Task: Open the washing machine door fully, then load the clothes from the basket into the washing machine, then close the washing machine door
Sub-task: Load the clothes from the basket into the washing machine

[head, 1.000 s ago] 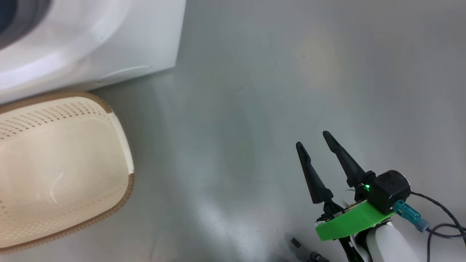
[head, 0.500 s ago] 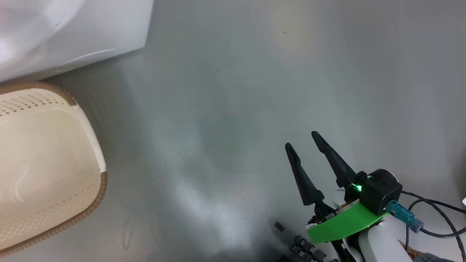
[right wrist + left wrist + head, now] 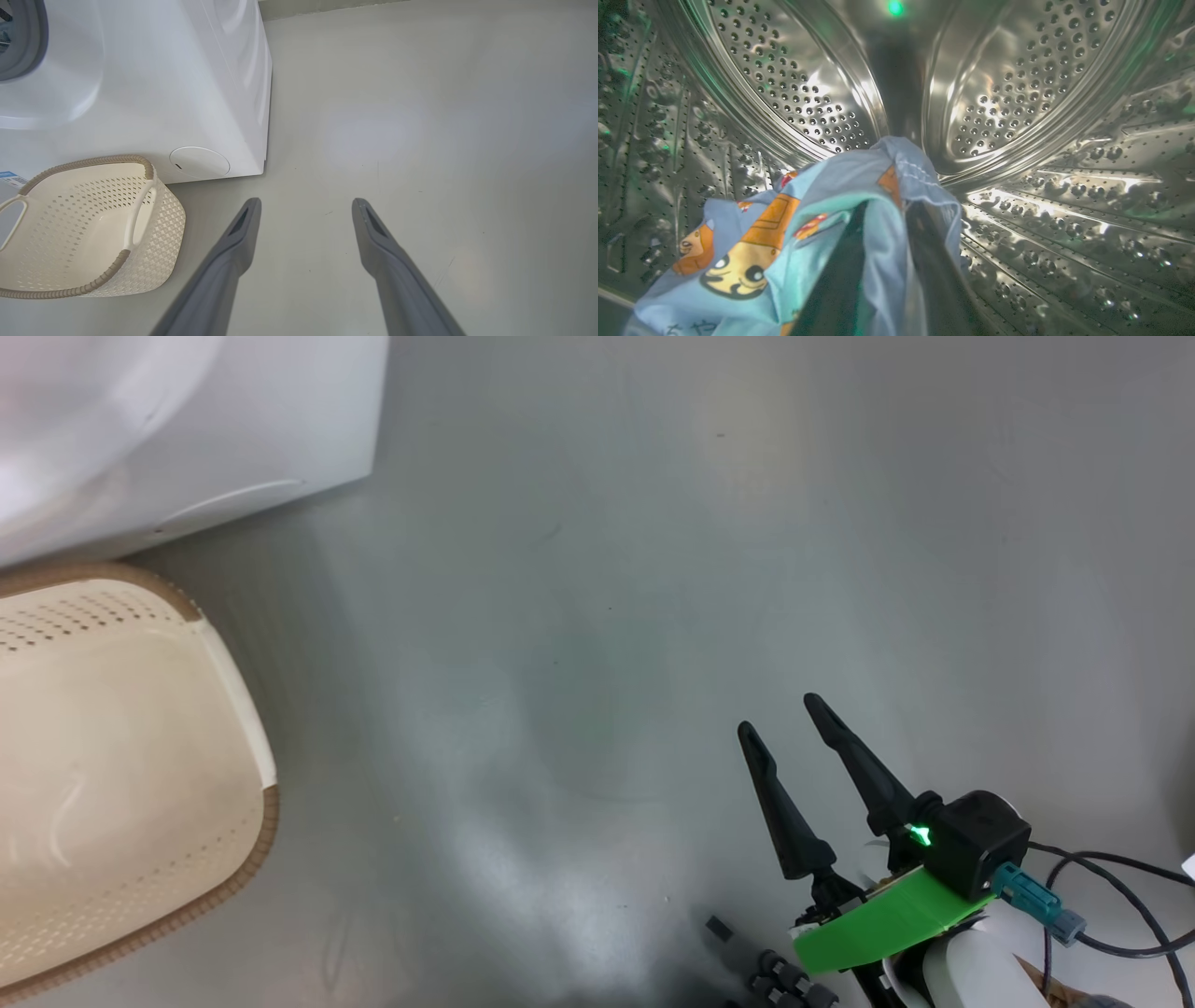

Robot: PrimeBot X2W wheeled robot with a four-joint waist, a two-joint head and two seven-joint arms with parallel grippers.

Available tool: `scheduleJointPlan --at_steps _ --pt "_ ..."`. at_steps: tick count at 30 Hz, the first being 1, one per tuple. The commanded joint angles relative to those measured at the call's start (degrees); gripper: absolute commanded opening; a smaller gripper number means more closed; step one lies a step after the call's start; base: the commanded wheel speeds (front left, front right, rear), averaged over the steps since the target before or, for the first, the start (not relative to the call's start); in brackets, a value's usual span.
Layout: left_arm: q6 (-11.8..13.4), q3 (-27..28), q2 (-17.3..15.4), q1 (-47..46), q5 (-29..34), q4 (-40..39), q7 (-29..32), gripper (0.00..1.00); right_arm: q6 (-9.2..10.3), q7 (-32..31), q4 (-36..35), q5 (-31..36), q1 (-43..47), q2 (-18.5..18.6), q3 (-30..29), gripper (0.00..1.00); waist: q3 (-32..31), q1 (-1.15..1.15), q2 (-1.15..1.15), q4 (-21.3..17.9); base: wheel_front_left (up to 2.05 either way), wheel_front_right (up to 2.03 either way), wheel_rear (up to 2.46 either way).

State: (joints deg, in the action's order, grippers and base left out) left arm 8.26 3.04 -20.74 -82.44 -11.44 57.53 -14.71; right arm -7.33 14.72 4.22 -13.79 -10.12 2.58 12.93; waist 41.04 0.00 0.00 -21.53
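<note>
With the empty basket [image 3: 265, 821] on the floor against the washing machine [image 3: 243, 429], the left claw [image 3: 888, 219] reaches deep into its drum [image 3: 1017, 70], fingers nearly closed on the clothes [image 3: 752, 233], probably to drop them there, the bundle's long axis pointing toward the drum's back wall, while the right claw [image 3: 780, 714] hangs wide open, holding nothing.

head view: soft light, pale glare on the floor [image 3: 579, 887], washing machine [image 3: 187, 429] blurred at corner. left wrist: drum [image 3: 1017, 84] dim, hard glints, green glow [image 3: 895, 7] at top; clothes [image 3: 752, 242] near lens out of focus. right wrist: bright, even, edges bowed.
</note>
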Motion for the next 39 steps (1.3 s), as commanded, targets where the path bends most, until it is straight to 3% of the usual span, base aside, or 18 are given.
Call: scheduleJointPlan --at_steps 1,9,21,29,39 --pt "0.1 0.2 -2.0 -0.6 -0.2 -0.2 -0.3 1.0 -0.16 0.3 -0.9 -0.2 1.9 0.3 0.9 1.0 -0.3 0.0 0.0 0.5 0.0 0.0 0.0" --pt "1.4 0.6 0.5 -1.8 -1.5 6.5 -0.3 1.0 -0.16 0.3 -0.5 0.1 1.4 0.3 -0.2 1.0 -2.2 0.0 0.0 2.9 0.0 0.0 0.0" --pt "3.9 3.3 4.4 6.3 -3.5 4.2 -0.3 1.0 -0.16 0.3 0.8 0.5 0.8 0.3 -1.1 1.0 -8.6 0.0 0.0 6.7 0.0 0.0 0.0" --pt "1.8 5.6 7.1 14.3 -5.2 2.1 -0.3 1.0 -0.16 0.3 1.4 0.5 0.9 0.3 -1.5 1.0 -14.0 0.0 0.0 8.7 0.0 0.0 0.0" --pt "-3.8 4.7 11.6 28.2 -3.2 -5.9 -0.3 1.0 -0.16 0.3 2.1 0.4 2.3 0.3 -3.4 1.0 -20.7 0.0 0.0 12.6 0.0 0.0 0.0"
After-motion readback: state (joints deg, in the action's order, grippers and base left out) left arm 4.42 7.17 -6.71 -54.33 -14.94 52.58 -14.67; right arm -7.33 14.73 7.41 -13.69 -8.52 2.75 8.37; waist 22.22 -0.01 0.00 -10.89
